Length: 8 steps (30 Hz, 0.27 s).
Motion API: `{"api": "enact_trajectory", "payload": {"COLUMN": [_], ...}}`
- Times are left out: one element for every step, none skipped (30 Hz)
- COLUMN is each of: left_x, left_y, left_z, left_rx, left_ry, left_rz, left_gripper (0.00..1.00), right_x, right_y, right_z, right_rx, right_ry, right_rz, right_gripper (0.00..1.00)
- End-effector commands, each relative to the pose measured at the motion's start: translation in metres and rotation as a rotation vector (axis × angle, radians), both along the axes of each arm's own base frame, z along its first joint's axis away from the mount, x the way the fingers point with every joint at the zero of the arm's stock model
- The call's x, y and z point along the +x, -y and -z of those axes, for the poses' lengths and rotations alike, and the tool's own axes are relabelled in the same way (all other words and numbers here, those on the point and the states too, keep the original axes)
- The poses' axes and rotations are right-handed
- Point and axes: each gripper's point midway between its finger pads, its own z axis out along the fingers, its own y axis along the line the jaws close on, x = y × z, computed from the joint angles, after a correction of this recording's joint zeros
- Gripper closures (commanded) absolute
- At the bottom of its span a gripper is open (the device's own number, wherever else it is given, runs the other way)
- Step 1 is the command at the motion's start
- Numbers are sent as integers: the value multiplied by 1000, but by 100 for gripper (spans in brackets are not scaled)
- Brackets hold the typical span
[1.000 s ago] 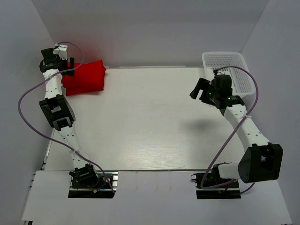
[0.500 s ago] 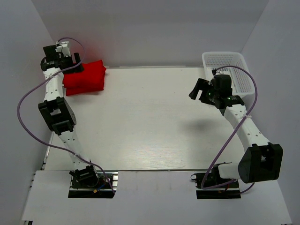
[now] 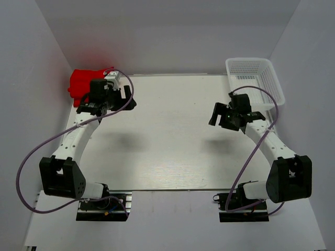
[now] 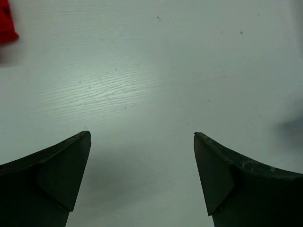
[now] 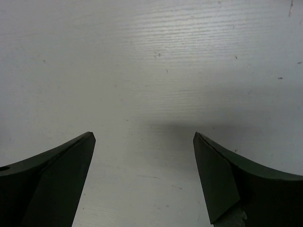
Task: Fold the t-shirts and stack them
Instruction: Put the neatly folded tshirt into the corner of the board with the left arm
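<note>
1. Pile of red shirts (image 3: 82, 83) is being shown heaped at the far left corner of the table (image 3: 167, 141), against the back wall; how many are lying there cannot be told.
2. Just right of the pile and apart from it, the left gripper (image 3: 127, 98) is being held over the table, its jaws being kept spread wide with nothing between them.
3. From the left wrist, bare white tabletop is being framed between the dark fingers (image 4: 47, 175), and a red edge of the shirts is being glimpsed at the upper left.
4. Over the table's right half, the right gripper (image 3: 215, 116) is being held with its jaws likewise wide and empty.
5. White mesh basket (image 3: 273, 86) is being shown at the far right corner, near the right gripper but not touched by it, and well apart from the shirts.
</note>
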Motion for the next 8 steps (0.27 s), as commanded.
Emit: {"api": "enact_trajectory", "payload": {"left_x": [-8,-9,-11,-10,-14,-13,-13,-14], "left_y": [-12,-14,-12,-15,-14,-15,-15,-18], "left_z": [-6,-10,-7,-7,-7,-7,-7,-3], "left_rx": [10,15,16,26,34,39,39,49], "left_ry": [30,41,27,29,26,27,27,20], "left_rz": [-103,-113,-116,-131,-132,-140,-140,-151], "left_gripper": [0,0,0,0,0,0,0,0], "right_x": [-8,-5,-7,-5,-6,-7,-7,-7], "right_y": [3,1,1,0,0,-3,-2,-1], "right_z": [3,1,-1,-5,-6,-9,-8,-7], "right_rx": [-12,-2,3,11,13,27,15,14], "right_ry": [-6,12,28,44,51,67,73,72], "right_rz": [-1,-4,-6,-4,-10,-22,-31,-26], "right_gripper": [10,10,10,10,10,10,10,10]}}
